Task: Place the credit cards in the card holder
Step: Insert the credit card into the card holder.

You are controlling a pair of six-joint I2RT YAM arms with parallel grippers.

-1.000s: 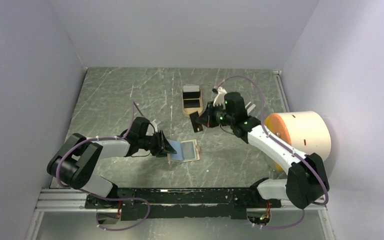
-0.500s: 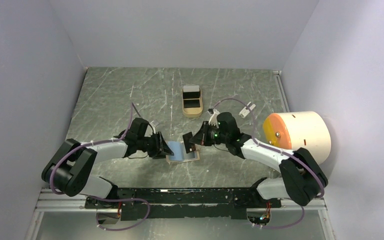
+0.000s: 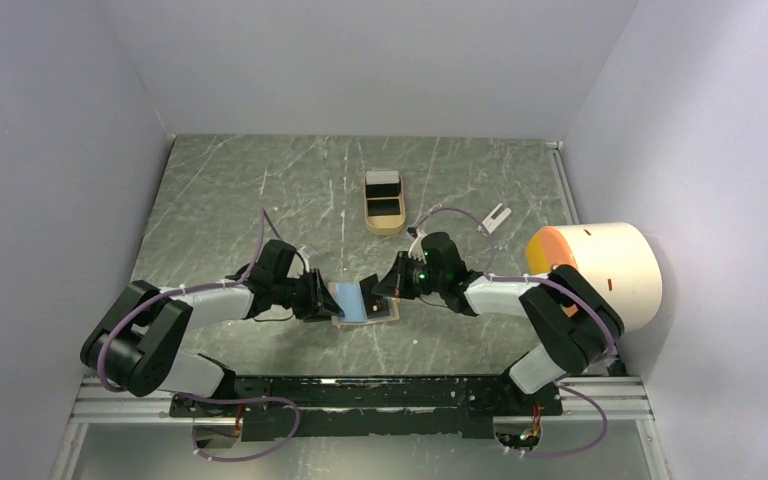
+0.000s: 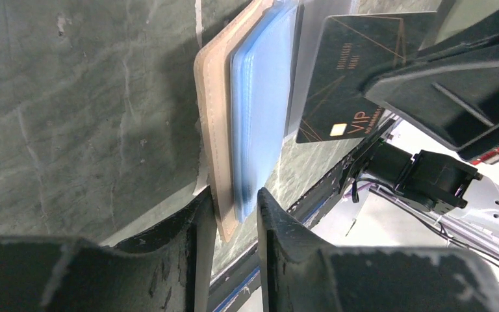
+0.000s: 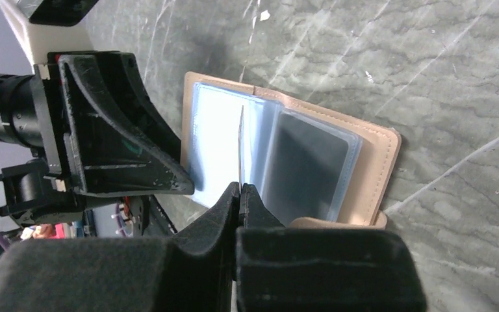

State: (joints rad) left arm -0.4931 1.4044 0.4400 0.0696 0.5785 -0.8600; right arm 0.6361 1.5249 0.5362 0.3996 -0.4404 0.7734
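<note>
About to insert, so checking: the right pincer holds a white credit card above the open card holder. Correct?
Not quite. The credit card is black, not white: the left wrist view shows its dark face with gold lines and VIP lettering. The rest stands: the right pincer holds it above the open card holder.

Across the counter [image 3: 250,200], right pincer [image 5: 240,190] brought from beside the tan tray [image 3: 384,230] down to the open card holder [image 5: 377,156], black credit card [image 4: 344,71] now held edge-on above its blue sleeves [image 5: 214,143], left pincer [image 4: 232,208] shifted slightly leftward at the holder's edge.
</note>
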